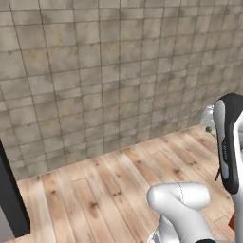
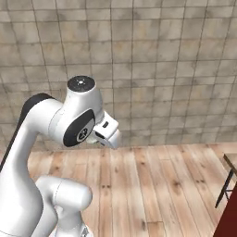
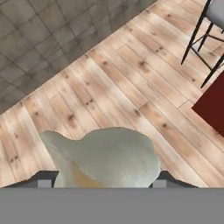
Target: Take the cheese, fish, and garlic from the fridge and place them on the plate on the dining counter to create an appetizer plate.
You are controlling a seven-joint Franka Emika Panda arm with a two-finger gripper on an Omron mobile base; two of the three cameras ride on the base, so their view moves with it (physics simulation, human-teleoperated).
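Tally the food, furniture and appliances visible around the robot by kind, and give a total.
Food: 1, the off-white lumpy garlic bulb, gripped in the pincer.
Stools: 1, the grey-seated, black-legged stool.
Counters: 1, the red-based dining counter.
Appliances: 1, the dark grey-black fridge, seen at the edge of the left base view.
Total: 4.

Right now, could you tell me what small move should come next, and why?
Probably swing right toward the dark red counter base: the hand seems to grip the off-white lumpy garlic bulb, and ahead lie wooden floor and tiled wall.
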